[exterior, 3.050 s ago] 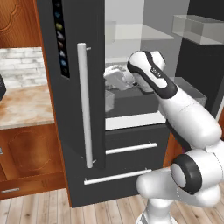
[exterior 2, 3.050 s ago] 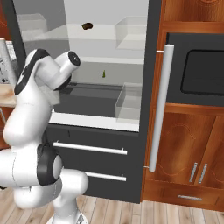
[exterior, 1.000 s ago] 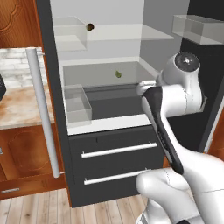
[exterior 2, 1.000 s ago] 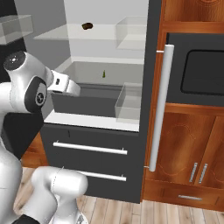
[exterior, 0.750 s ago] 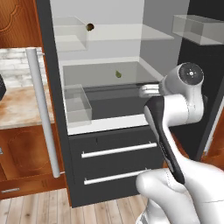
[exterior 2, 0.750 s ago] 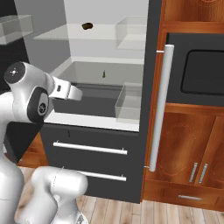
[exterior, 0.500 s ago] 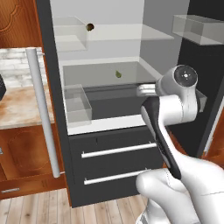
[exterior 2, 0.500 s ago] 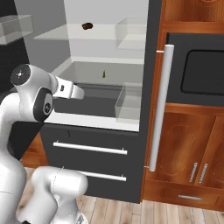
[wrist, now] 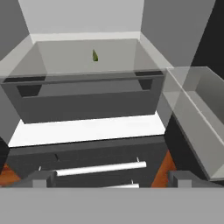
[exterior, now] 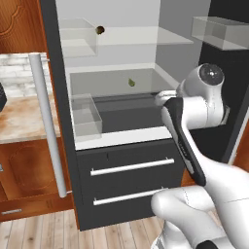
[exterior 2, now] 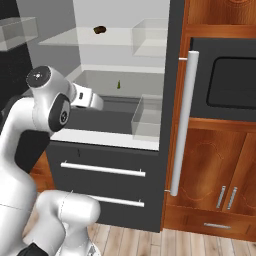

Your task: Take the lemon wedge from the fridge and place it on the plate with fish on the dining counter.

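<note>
Swinging round from the door side, the arm now has its end effector (exterior 2: 99, 104) turned toward the open fridge (exterior: 121, 141), poised just outside the compartment at mid height — over the last second it has crept a little closer to the opening. Both doors stand wide, so the way in looks clear and the reach for the wedge is, I judge, the step in hand. The lemon wedge (wrist: 95, 55) sits straight ahead of the end effector and well beyond it, on the pale shelf (exterior: 116, 82) over the dark crisper drawer (wrist: 87, 98). Its fingertips (wrist: 41, 178) sit far apart, wide and empty. A dark brown ball (exterior 2: 99, 29) rests on the shelf above. Clear door bins (exterior 2: 147, 117) flank the path — a broad sweep could clip one. Wood cabinets (exterior 2: 215, 175) stand beyond the fridge.
</note>
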{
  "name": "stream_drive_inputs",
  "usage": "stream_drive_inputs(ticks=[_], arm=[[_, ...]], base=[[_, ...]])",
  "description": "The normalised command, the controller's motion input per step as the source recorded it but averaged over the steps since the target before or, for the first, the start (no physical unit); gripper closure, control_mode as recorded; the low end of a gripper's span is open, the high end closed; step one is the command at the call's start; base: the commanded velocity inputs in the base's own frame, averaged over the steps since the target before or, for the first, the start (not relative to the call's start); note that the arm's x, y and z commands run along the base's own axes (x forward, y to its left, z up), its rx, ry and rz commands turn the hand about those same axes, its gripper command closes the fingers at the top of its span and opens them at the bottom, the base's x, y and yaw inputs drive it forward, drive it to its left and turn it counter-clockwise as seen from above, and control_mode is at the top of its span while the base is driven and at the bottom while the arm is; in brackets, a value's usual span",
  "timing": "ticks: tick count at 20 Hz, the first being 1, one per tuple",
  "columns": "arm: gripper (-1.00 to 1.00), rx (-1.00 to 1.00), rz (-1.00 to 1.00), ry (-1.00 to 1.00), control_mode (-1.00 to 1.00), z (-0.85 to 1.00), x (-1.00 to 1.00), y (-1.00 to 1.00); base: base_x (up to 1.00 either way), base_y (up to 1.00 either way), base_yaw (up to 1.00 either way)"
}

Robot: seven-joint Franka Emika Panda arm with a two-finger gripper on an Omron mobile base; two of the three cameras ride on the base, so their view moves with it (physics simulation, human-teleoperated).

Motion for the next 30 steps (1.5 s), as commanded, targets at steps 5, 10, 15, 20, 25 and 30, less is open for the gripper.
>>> stream_drive_inputs(ticks=[5,10,15,20,25,30], arm=[[-1.0,0.0,0.0,0.0,-1.0,0.0,-0.01,0.0],[-1.0,0.0,0.0,0.0,-1.0,0.0,0.0,0.02],[-1.0,0.0,0.0,0.0,1.0,0.0,0.11,0.0],[-1.0,0.0,0.0,0.0,1.0,0.0,0.0,0.0],[-1.0,0.0,0.0,0.0,1.0,0.0,0.0,0.0],[-1.0,0.0,0.0,0.0,1.0,0.0,0.0,0.0]], base=[[0.0,0.0,0.0],[0.0,0.0,0.0],[0.37,0.01,0.0],[0.66,0.05,0.0],[0.59,0.32,-0.1],[0.52,0.17,0.0]])
